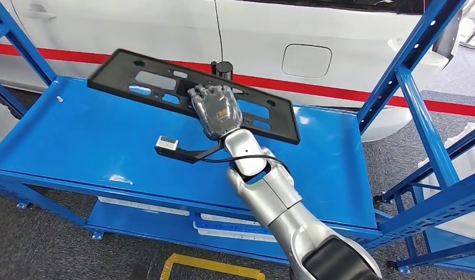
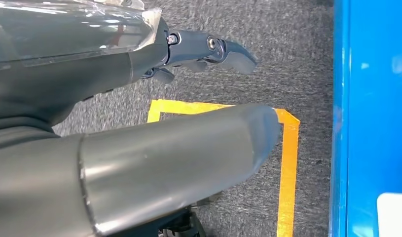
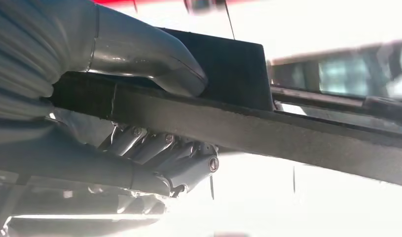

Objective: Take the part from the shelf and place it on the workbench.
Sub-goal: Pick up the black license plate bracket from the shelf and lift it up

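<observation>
The part (image 1: 115,74) is a flat black plate with several cutouts, lying slantwise over the back of the blue shelf (image 1: 89,134). My right hand (image 1: 216,108) grips it near the middle of its near long edge. In the right wrist view the thick thumb (image 3: 144,49) presses one face of the part (image 3: 287,136) and the darker fingers (image 3: 179,163) curl against the other. Whether the plate rests on the shelf or hangs just above it I cannot tell. My left hand (image 2: 139,148) hangs over the grey floor beside the shelf's blue edge (image 2: 371,98), fingers apart, holding nothing.
A white car with a red belt stretched in front of it stands right behind the shelf. Blue uprights (image 1: 410,64) frame the shelf on the right and another (image 1: 19,41) on the left. A small black cylinder (image 1: 224,69) stands behind the part. Yellow tape (image 2: 287,163) marks the floor.
</observation>
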You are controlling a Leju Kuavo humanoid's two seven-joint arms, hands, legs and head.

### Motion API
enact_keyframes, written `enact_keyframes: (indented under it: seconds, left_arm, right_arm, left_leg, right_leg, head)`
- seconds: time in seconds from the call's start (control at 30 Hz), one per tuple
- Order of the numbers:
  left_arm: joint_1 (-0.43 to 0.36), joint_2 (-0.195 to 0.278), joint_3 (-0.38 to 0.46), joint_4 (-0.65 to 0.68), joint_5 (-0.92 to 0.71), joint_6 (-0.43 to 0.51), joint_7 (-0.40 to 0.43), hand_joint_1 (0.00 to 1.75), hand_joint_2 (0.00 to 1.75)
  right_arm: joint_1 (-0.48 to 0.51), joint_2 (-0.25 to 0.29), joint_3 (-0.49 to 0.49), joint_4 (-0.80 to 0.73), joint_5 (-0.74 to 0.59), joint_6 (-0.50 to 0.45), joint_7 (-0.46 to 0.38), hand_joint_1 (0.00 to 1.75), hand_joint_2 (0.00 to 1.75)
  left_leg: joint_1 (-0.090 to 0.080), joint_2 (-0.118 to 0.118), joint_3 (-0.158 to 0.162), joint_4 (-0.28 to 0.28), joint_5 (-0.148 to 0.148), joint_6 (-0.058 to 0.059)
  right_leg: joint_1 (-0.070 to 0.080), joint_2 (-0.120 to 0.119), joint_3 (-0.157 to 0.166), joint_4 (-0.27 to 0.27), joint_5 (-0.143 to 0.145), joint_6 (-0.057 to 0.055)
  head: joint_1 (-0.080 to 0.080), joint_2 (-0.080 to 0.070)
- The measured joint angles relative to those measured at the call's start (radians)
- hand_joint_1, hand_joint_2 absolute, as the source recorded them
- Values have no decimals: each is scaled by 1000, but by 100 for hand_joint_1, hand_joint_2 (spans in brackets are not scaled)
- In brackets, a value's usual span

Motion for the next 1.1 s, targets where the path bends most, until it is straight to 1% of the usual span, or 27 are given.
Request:
enact_keyframes:
  seconds: [0.07,0.17,0.2,0.23,0.3,0.37,0.57,0.73,0.87,0.97,1.1]
  left_arm:
    - [3,3,14,0,6,0,-7,0,0]
    - [6,7,27,0,7,6,-12,0,131]
    - [6,7,30,0,7,7,-13,0,131]
    - [6,7,33,0,7,7,-14,0,87]
    - [6,7,40,0,7,7,-17,0,87]
    - [7,7,44,0,6,8,-22,0,175]
    - [9,9,54,0,10,24,-12,0,175]
    - [14,12,72,0,26,-10,-9,0,175]
    - [20,14,82,0,27,-15,-5,0,175]
    - [21,14,86,0,24,-11,1,0,175]
    - [22,15,87,0,23,-10,3,0,175]
  right_arm:
    - [-12,-24,-3,-126,-69,52,-29,175,175]
    - [-46,-60,-4,-253,-168,103,-49,175,175]
    - [-55,-69,-4,-282,-186,110,-52,175,175]
    - [-63,-77,-3,-306,-203,114,-56,175,175]
    - [-76,-92,0,-340,-248,115,-67,175,175]
    - [-88,-107,7,-362,-300,114,-81,175,175]
    - [-100,-142,26,-382,-422,99,-109,175,175]
    - [-100,-155,44,-384,-534,108,-120,175,175]
    - [-101,-163,54,-393,-634,125,-128,175,175]
    - [-102,-167,60,-400,-666,128,-129,175,175]
    - [-102,-172,66,-405,-675,129,-130,175,175]
  left_leg:
    - [0,0,0,0,0,0]
    - [0,0,0,0,0,0]
    - [-1,0,0,0,0,0]
    - [-1,0,0,0,0,0]
    - [-1,0,0,0,0,0]
    - [-1,0,0,0,0,0]
    - [-1,0,0,0,0,0]
    - [-1,0,0,0,0,0]
    - [-1,0,0,0,0,0]
    - [-1,0,0,0,0,0]
    - [-1,0,-1,0,0,0]
  right_leg:
    - [0,0,0,0,0,0]
    - [0,0,1,0,0,0]
    - [0,0,1,0,0,0]
    - [0,0,1,0,0,0]
    - [0,0,1,0,0,0]
    - [0,0,1,0,0,0]
    - [0,0,1,0,0,0]
    - [1,0,1,0,0,0]
    - [1,0,1,0,0,0]
    - [1,0,1,0,0,0]
    - [1,0,1,0,0,0]
  head:
    - [0,0]
    - [0,0]
    - [0,0]
    - [0,0]
    - [0,0]
    - [0,0]
    - [0,0]
    - [0,0]
    - [0,0]
    - [0,0]
    - [0,0]
